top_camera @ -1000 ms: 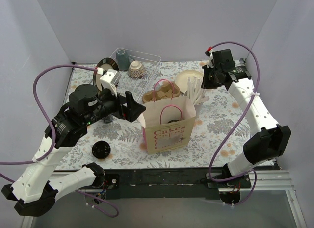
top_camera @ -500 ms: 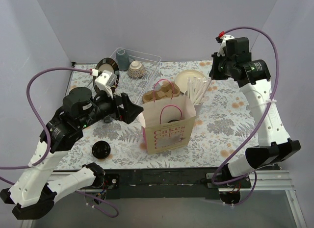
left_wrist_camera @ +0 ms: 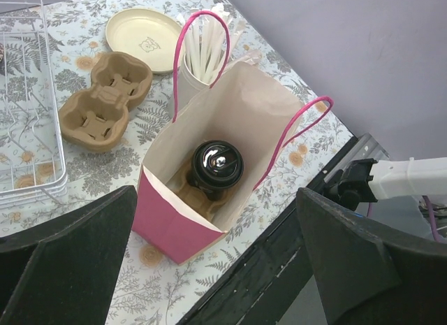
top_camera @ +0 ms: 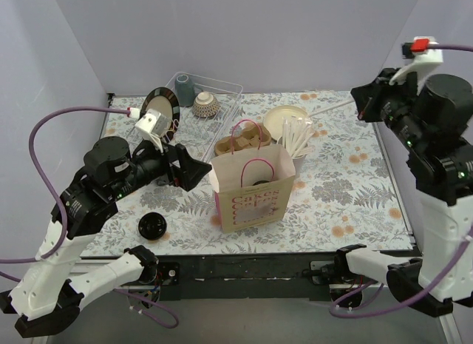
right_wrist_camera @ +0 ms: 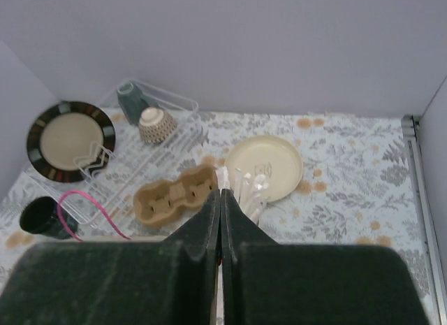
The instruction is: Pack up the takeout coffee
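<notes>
I read the left end effector as spread to its widest and empty, poised just beside the open paper bag. The right end effector is fully closed on a thin white straw, raised well apart above the far right of the bench. One takeout coffee stands upright inside the bag, seated in a carrier at the bottom. Hazard: the bag looks light and stands free. A sideways move of the left fingers could catch a pink handle or push the wall, tipping both bag and cup. I judge it safer to lift clear before any traverse.
</notes>
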Controlling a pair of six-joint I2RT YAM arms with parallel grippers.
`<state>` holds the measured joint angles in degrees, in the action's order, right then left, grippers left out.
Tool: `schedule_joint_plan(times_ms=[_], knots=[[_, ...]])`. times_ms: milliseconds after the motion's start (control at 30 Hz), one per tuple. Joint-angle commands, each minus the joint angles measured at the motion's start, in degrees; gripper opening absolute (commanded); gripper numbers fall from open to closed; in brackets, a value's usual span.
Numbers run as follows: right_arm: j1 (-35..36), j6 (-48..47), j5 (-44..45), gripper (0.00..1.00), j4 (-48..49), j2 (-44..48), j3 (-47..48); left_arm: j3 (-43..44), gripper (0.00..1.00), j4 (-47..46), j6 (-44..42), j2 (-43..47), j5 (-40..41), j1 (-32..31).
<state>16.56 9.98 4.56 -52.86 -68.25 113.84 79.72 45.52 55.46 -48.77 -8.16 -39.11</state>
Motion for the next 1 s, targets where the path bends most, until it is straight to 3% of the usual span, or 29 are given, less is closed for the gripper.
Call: schedule_joint_plan(times_ms=[0,267,967], knots=[[-0.12,1.45,-3.39,0.01,9.79,5.22,0.51,2.1,0.98,1.85,-0.44,1.05,-0.63,-0.17],[-0.12,3.12,-26.67,0.01,16.47,11.29,-9.24,2.28,0.98,3.26,0.87,2.28,-0.71,-0.17],[-0.03,1.97,-40.42,0.01,12.43,9.19,-17.42,-0.44,0.98,0.1,3.86,3.33,0.16,-0.17]])
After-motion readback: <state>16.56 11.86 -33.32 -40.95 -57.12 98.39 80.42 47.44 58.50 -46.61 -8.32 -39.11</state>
